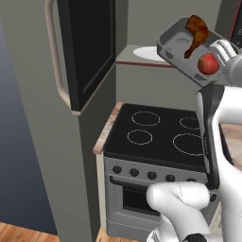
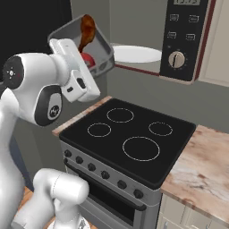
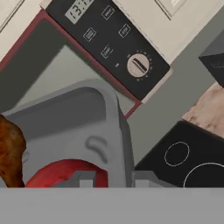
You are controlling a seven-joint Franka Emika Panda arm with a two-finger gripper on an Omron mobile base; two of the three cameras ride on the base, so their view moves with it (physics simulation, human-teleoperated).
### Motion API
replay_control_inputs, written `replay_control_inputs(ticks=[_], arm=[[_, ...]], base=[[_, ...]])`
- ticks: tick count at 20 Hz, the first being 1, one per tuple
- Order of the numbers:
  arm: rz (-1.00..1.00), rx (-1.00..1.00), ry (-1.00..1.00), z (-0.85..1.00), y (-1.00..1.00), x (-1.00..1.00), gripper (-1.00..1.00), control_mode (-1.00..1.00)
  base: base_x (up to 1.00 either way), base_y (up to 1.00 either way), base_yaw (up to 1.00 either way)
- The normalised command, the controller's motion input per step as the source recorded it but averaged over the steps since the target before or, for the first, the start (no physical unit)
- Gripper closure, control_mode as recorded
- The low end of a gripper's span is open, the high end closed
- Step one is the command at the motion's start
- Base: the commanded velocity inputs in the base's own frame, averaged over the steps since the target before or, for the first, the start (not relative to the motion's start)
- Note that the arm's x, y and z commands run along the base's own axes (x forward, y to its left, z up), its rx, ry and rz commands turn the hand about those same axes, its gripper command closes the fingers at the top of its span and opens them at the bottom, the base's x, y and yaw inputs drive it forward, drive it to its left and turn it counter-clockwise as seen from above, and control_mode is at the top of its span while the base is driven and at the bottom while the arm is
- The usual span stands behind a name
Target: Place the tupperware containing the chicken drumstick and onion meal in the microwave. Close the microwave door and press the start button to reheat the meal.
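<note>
Holding the tilted tupperware [image 1: 182, 47] by its near rim, the raised gripper [image 3: 113, 178], fingers narrowly parted, hovers above the stove [image 1: 160, 137].

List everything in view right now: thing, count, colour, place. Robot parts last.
tupperware: 1, translucent grey, tilted, held up in front of the open microwave
chicken drumstick: 1, brown-orange, inside the tupperware
onion: 1, red, inside the tupperware beside the drumstick
microwave: 1, grey, above the stove, cavity open
turntable plate: 1, white, inside the microwave
button panel: 1, dark with a pale dial, microwave's right side
microwave door: 1, black glass, pale handle, swung open
stove: 1, black top, four rings, knob row, below the microwave
counter: 1, pale marbled, right of the stove
gripper: 1, dark tips, shut on the tupperware's rim
arm: 1, white, dark joints
</note>
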Motion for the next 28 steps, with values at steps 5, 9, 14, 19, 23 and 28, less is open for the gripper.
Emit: replay_control_inputs(ticks=[5, 9, 14, 19, 23, 28], arm=[[-0.02, -0.06, 0.23, 0.19, 0.00, 0.37, 1.00, -1.00], [-0.02, -0.02, 0.08, 0.01, 0.00, 0.35, 1.00, -1.00], [-0.02, 0.00, 0.00, 0.00, -0.03, 0.42, 1.00, -1.00], [-0.03, 0.00, 0.00, 0.00, -0.09, 0.48, 1.00, -1.00], [-0.04, 0.00, 0.00, 0.00, -0.19, 0.53, 1.00, -1.00], [-0.03, 0.00, 0.00, 0.00, -0.20, 0.54, 1.00, -1.00]], base=[[0.00, 0.00, 0.00], [0.00, 0.00, 0.00], [0.00, 0.00, 0.00], [0.00, 0.00, 0.00], [0.00, 0.00, 0.00], [0.00, 0.00, 0.00]])
